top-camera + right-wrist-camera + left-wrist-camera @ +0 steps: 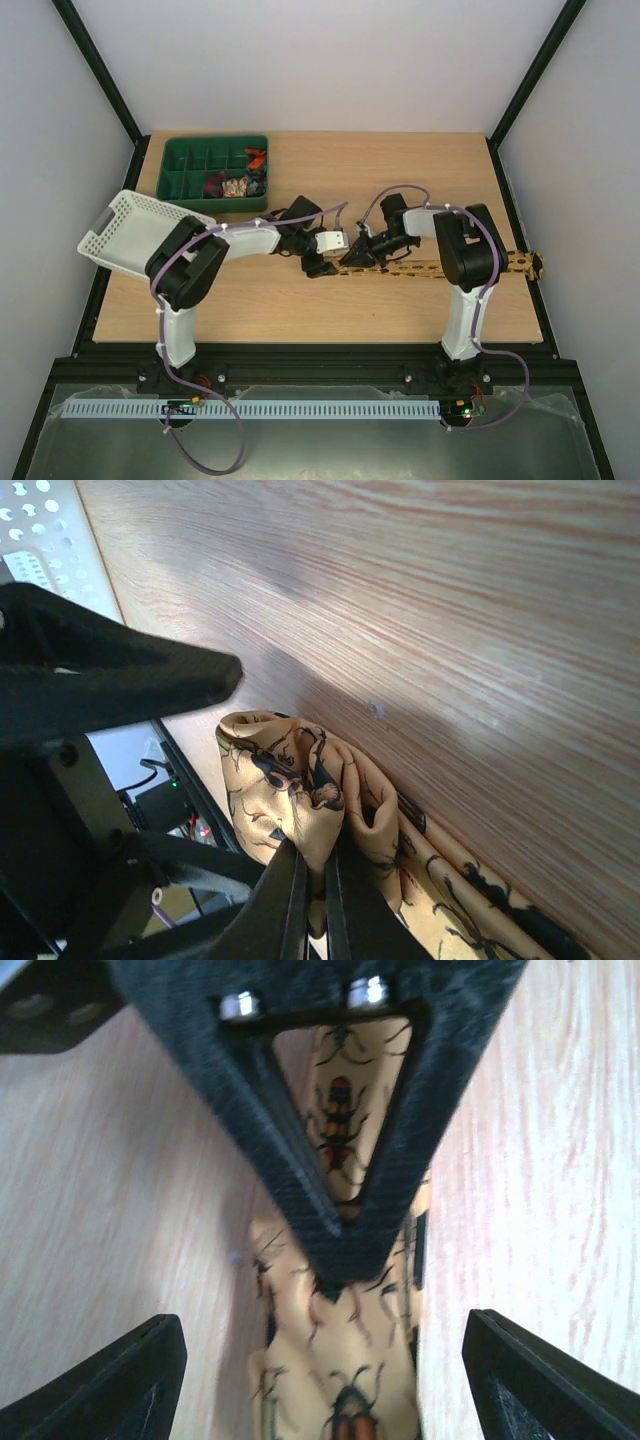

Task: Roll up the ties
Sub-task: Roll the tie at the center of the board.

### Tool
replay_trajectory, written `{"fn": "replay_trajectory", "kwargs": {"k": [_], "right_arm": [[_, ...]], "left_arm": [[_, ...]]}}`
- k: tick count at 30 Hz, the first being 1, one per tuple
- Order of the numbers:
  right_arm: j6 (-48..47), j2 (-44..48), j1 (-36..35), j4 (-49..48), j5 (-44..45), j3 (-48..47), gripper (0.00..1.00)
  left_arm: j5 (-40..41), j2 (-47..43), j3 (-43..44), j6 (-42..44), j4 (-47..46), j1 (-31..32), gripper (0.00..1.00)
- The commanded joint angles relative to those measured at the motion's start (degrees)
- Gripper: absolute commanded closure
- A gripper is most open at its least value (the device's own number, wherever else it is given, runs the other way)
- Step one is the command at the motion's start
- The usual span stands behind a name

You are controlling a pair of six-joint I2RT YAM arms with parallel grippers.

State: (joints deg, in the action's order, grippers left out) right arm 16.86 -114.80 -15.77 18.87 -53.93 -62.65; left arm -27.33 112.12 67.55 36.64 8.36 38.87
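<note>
The tan-gold tie (425,268) with dark insect marks lies as a long strip across the table, from the middle to the right edge. My right gripper (360,252) is shut on the tie's folded left end; in the right wrist view its fingers (312,860) pinch a bunched fold of the tie (290,775) just above the wood. My left gripper (322,262) is open right beside it. In the left wrist view its fingers (322,1325) stand wide on either side of the tie (345,1380), not touching it, with the right gripper's black fingers (335,1230) coming in from above.
A green compartment tray (215,148) with several small rolled items stands at the back left. A white perforated basket (125,232) sits tilted at the left edge, beside the left arm. The tie's wide end (535,265) reaches the table's right edge.
</note>
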Motion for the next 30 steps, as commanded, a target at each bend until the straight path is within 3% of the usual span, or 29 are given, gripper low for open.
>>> {"fn": "replay_trajectory", "kwargs": {"k": [1, 6, 11, 13, 16, 21, 26, 30], "right_arm": [[-0.74, 1.78, -0.20, 1.51, -0.75, 1.38, 0.99], [-0.06, 2.88, -0.16, 0.33, -1.71, 2.53, 0.99], [-0.12, 3.89, -0.15, 0.16, -2.14, 3.18, 0.97], [-0.33, 4.17, -0.15, 0.43, -2.01, 3.18, 0.94], [-0.08, 4.21, -0.06, 0.57, -2.26, 2.75, 0.78], [0.89, 4.18, 0.35, 0.40, -1.96, 1.28, 0.69], [2.32, 3.73, 0.44, -0.99, -1.78, 0.88, 0.74], [1.56, 3.92, 0.52, -0.29, -1.14, 0.79, 0.96]], "left_arm": [[-3.85, 2.39, 2.71, 0.75, 3.01, 1.58, 0.21], [-1.57, 5.91, 4.55, 0.23, 3.89, 2.32, 0.21], [1.66, 5.89, 3.60, 2.62, 4.36, 2.35, 0.60], [2.20, 4.62, 1.28, 3.55, 3.23, 2.35, 0.67], [2.63, 4.16, 0.48, 4.24, 2.71, 2.52, 0.69], [2.90, 3.86, 0.02, 4.40, 2.28, 2.86, 0.70], [3.13, 3.42, -0.63, 5.52, 2.44, 2.88, 0.71], [3.46, 3.41, -0.77, 5.48, 2.91, 2.88, 0.71]]}}
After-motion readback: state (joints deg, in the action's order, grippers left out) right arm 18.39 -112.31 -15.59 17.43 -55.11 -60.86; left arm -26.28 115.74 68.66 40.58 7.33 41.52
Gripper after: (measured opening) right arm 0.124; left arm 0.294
